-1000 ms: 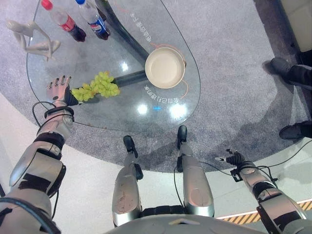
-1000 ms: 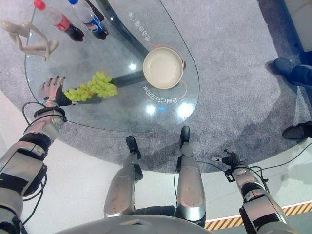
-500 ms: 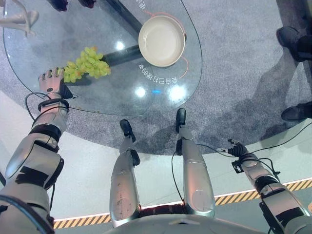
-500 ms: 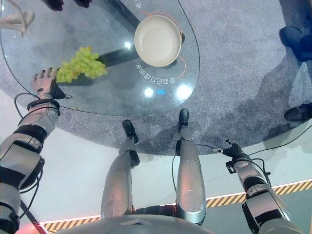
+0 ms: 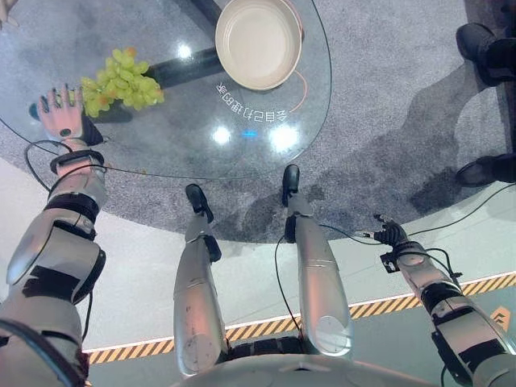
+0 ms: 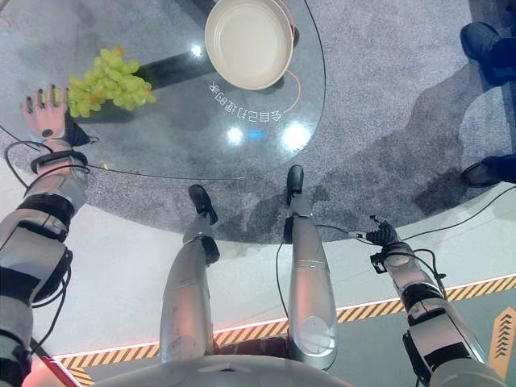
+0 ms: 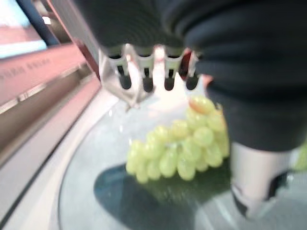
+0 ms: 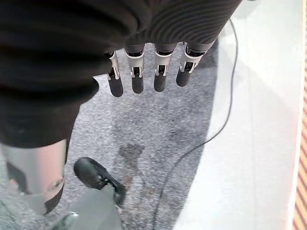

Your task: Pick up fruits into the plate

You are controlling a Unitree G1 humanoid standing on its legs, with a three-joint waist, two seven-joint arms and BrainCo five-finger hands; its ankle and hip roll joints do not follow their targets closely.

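The robot's left hand [image 5: 61,113] hovers at the left rim of the round clear glass table [image 5: 161,153], fingers straight and spread, clasping nothing. Just beside it, on the side toward the table's middle, lies one bunch of pale green grapes [image 5: 119,79] on the glass. Judging from the head views, the fingertips reach the bunch's near end, though contact cannot be confirmed; the left wrist view shows the grapes [image 7: 177,148] under and past the dark fingertips [image 7: 144,84], none yet curled round them. The bunch's long axis runs from the hand toward the table's middle, roughly in line with the plate, so the hand would take it from its end, not across its width.

Further right from the grapes, well apart from them on the far side of the table, sits one round cream-coloured shallow plate [image 5: 258,42], with nothing in it. The grapes lie between the left hand and the plate.

Off the table entirely, low and far right of the grapes, the right hand [image 5: 392,235] hangs over the grey carpet; its wrist view shows the fingers [image 8: 136,79] hanging straight and apart, holding nothing. The left hand is by far the nearer to the fruit, so the pick looks to be its job.

Count: one bunch of grapes, one plate, two hands.
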